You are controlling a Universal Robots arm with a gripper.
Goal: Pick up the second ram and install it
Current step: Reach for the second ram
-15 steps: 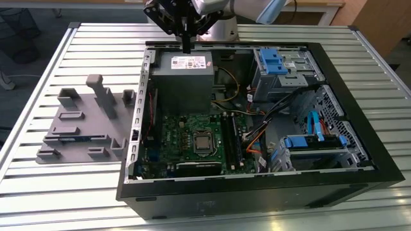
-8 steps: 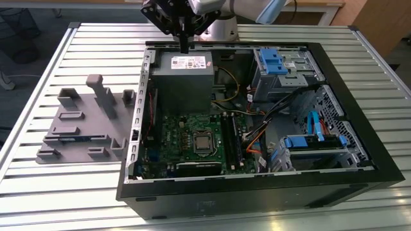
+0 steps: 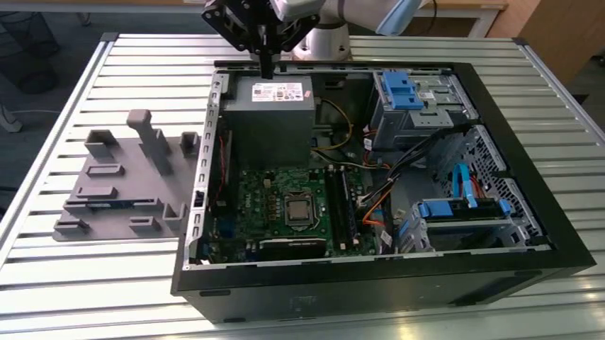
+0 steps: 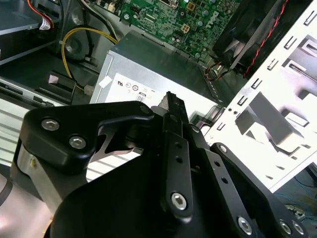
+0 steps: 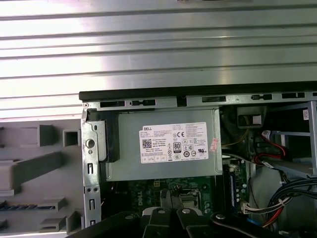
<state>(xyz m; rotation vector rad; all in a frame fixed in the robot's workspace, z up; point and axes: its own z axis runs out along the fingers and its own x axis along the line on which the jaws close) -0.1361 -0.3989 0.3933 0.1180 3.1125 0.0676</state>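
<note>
A: If you look at the exterior view, your end effector [image 3: 268,69] hangs over the far end of the open computer case [image 3: 378,280]. Its tips point down, just above the back edge of the grey power supply [image 3: 268,106].

B: And the fingers, are they apart?

A: No, you have them pressed together, and nothing sits between them. In both wrist views the black links also lie close to each other, with the labelled face of the power supply beyond them.

B: Where is the second ram, then?

A: Your second ram [image 3: 102,204] sits outside the case. It is a thin blue-green strip in a slot of the grey fixture [image 3: 104,173], on that fixture's near side. The fixture lies on the slatted metal counter [image 3: 95,283], at the exterior view's left of the case. You are well apart from it.

B: And the board?

A: The green motherboard [image 3: 274,205] lies inside the case, just beside the power supply. Its long black slots [image 3: 336,202] run at the exterior view's right of the processor socket [image 3: 299,207].
</note>
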